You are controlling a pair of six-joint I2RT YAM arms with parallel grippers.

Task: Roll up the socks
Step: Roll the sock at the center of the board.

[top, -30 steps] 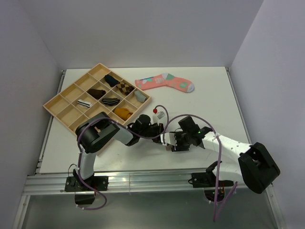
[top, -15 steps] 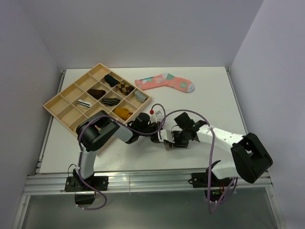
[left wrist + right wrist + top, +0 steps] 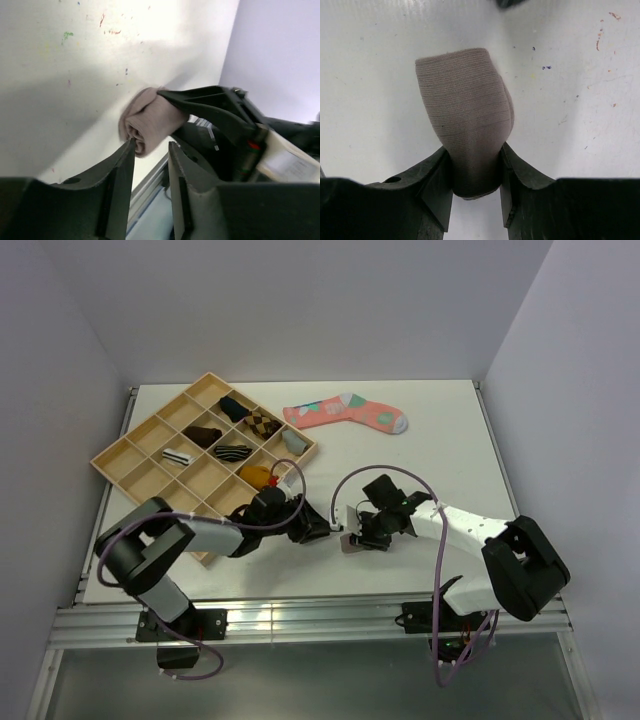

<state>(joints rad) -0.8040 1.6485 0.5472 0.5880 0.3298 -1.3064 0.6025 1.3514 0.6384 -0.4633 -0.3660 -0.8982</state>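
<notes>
Rolled taupe sock (image 3: pixel 465 100), in right claw (image 3: pixel 475 160) (left claw (image 3: pixel 151 147) parted)

the rolled sock (image 3: pixel 467 110) is finely ribbed knit cloth, soft and matt. the fingers (image 3: pixel 436 185) of the right gripper (image 3: pixel 475 149) look like matt black plastic, faintly grainy. the table (image 3: pixel 365 75) is smooth and white, with a dull sheen and small coloured scuffs. the tray (image 3: pixel 125 453) is pale bare wood.

left gripper (image 3: pixel 151 146): opened, backed off (leftward) | right gripper (image 3: pixel 475 162): clamped onto sock roll (image 3: pixel 465 110)
</notes>
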